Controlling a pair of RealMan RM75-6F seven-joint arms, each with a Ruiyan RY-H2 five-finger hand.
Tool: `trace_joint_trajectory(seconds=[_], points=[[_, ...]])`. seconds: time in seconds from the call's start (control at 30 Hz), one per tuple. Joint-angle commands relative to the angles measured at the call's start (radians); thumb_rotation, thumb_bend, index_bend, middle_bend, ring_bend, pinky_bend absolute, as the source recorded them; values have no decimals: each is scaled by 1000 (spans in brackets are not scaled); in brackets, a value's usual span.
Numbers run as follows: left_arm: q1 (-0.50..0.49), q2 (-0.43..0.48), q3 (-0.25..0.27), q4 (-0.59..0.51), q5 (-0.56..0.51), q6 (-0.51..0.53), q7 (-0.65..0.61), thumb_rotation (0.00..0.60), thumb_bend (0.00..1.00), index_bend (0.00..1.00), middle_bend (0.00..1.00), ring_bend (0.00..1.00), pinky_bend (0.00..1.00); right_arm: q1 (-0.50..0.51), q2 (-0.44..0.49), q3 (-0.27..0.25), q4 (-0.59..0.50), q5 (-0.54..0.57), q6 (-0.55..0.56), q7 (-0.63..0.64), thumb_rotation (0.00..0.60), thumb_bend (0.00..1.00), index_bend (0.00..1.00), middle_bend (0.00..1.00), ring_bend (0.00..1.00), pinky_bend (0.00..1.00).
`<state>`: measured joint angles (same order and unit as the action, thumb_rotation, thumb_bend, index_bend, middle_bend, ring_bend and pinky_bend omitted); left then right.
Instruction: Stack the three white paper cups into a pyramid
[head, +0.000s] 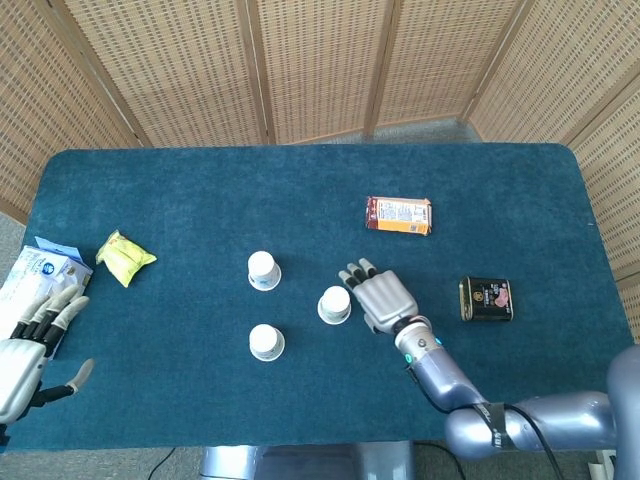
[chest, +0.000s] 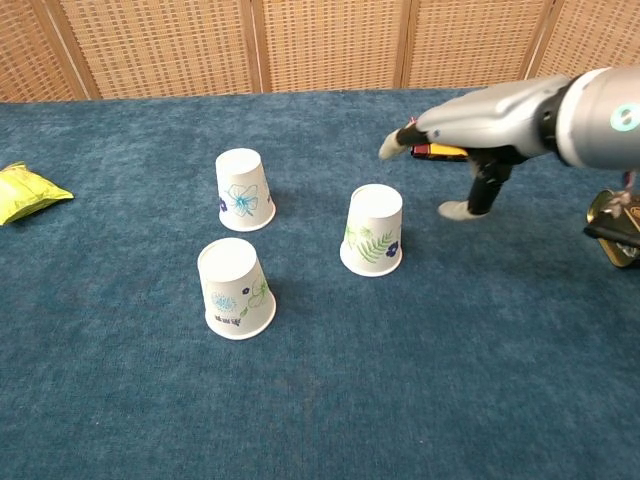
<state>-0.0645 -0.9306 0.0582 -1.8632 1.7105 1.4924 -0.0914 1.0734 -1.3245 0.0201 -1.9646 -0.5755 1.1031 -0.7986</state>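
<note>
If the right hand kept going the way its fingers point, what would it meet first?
Probably nothing: the right hand points up-left past the fern-print cup, toward bare table. Depth is unclear, so brushing that cup is possible.

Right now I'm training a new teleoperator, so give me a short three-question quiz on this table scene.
1. True or false: one white paper cup already sits on top of another.
2. Which hand is nearer the fern-printed white paper cup: A) left hand B) right hand?
3. Fill in: the black tin lies on the right hand's ___ side.

Key: 1. False; all three stand upside down, apart, on the blue cloth table. 2. B; it is open, holding nothing. 3. Right.
</note>
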Motion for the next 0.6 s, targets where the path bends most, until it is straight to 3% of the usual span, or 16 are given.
trace_joint_trajectory(seconds=[0.03, 0.37, 0.6], points=[[-24, -4, -1, -11, 14, -35, 39, 534, 436, 0, 0, 0, 0, -83, 53, -26, -52, -106, 77, 72, 600, 479, 4, 12, 12, 453], [-109, -32, -15, -80, 21, -183, 271, 580, 443, 0, 0, 0, 24, -294, 163, -74, -93, -439, 220, 306, 600, 475, 0, 9, 1, 445], [-180, -94, -33, -129, -17, -308, 406, 579, 442, 0, 0, 0, 27, -388, 200, -75, -67, -547, 265, 393, 600, 466, 0, 8, 0, 437]])
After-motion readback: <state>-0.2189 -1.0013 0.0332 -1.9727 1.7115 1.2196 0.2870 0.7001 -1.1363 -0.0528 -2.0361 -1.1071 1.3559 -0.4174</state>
